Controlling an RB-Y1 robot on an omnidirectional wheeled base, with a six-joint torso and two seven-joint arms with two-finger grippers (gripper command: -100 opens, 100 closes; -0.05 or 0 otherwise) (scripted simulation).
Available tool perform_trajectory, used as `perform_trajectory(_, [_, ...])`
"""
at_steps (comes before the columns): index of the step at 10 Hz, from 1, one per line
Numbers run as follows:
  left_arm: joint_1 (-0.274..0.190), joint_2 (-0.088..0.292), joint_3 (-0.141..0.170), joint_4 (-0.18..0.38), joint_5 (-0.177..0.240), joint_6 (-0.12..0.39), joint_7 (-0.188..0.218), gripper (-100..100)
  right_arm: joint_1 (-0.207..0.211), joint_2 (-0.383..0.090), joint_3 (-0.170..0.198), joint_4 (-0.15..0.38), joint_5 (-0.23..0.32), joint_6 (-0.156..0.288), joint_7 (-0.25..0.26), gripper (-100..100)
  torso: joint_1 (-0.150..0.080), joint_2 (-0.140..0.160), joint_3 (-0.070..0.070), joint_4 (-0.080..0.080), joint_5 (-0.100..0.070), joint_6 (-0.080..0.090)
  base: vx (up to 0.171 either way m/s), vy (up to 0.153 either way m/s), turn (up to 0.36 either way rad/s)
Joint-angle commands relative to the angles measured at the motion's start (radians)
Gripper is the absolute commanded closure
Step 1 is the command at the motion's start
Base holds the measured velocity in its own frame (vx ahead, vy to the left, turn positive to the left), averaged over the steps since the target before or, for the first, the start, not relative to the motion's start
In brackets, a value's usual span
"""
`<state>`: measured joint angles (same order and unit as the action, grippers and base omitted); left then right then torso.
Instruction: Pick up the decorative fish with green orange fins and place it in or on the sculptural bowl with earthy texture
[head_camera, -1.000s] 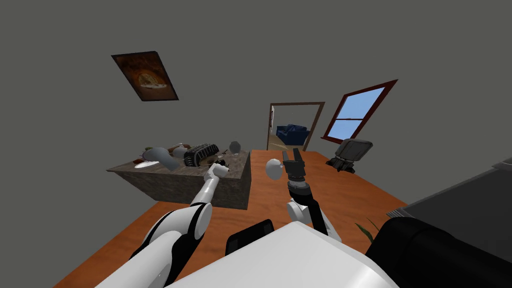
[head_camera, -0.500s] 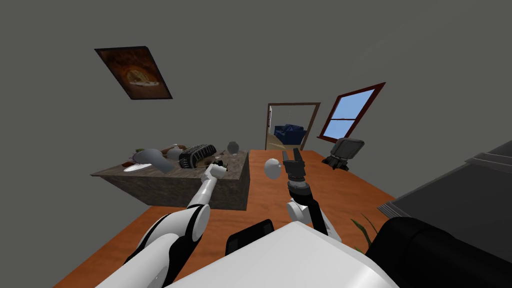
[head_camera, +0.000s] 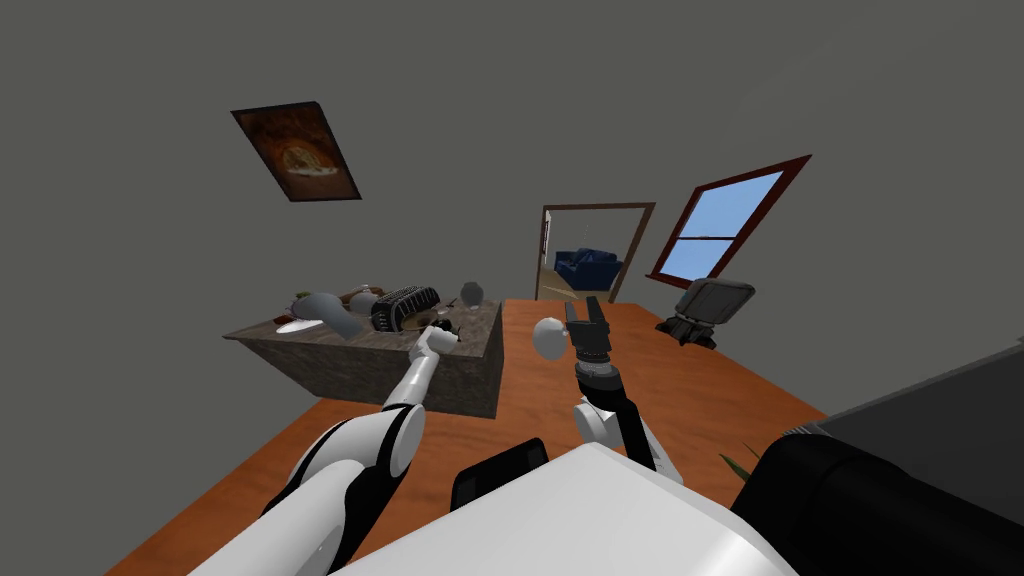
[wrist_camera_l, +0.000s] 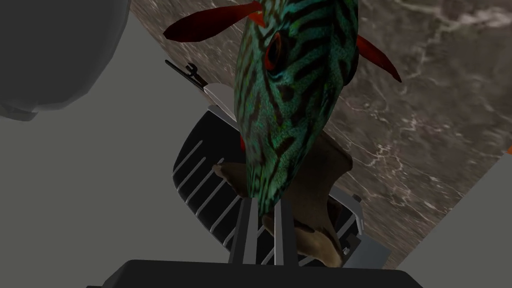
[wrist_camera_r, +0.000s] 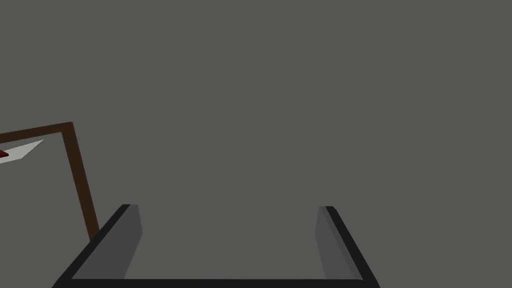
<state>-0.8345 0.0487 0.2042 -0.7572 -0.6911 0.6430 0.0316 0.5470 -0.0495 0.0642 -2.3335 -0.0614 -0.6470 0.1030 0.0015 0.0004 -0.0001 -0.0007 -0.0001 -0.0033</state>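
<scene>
My left pincer pinches the teal striped fish by its narrow end, the brown earthy bowl just behind it on the marble table (carry step, I judge). Next: lower, then release. My right pincer hangs with 2 fingers spread

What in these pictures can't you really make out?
Fish: its tail, left wrist view, cut off by the picture's edge.
Brown bowl: its middle, left wrist view, hidden behind the fish and the left fingers; whether fish and bowl touch is unclear.
Black ribbed thing: partly covered by the bowl and fish.
Small things on the table: head view, too small to name.
</scene>
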Motion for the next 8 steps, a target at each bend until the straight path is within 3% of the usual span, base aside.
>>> perform_trajectory(1, [0.014, -0.014, -0.005, -0.041, 0.018, 0.023, -0.03, 100, 0.0, 0.0, 0.0, 0.0, 0.0, 0.0, 0.0, 0, 0.0, 0.0, 0.0, 0.0, 0.0, 0.0, -0.021, -0.013, 0.077])
perform_trajectory(3, [0.009, -0.011, -0.004, -0.027, 0.012, 0.015, -0.018, 100, 0.0, 0.0, 0.0, 0.0, 0.0, 0.0, 0.0, 0, 0.0, 0.0, 0.0, 0.0, 0.0, 0.002, -0.005, -0.002, -0.025])
perform_trajectory(4, [0.009, -0.012, -0.005, -0.028, 0.013, 0.017, -0.021, 0, 0.0, 0.0, 0.0, 0.0, 0.0, 0.0, 0.0, 0, 0.0, -0.001, 0.0, 0.0, 0.0, 0.001, 0.0, 0.0, 0.0])
perform_trajectory(5, [0.007, 0.021, -0.01, -0.035, 0.012, 0.022, -0.02, 100, 0.0, 0.0, 0.0, 0.0, 0.0, 0.0, 0.0, 0, 0.0, -0.001, 0.0, 0.0, 0.0, 0.001, -0.041, -0.018, -0.015])
perform_trajectory(8, [0.0, 0.055, -0.022, -0.047, 0.012, 0.031, -0.019, 100, 0.0, 0.0, 0.0, 0.0, 0.0, 0.0, 0.0, 0, -0.001, 0.005, 0.003, 0.002, -0.001, 0.0, -0.075, -0.038, 0.003])
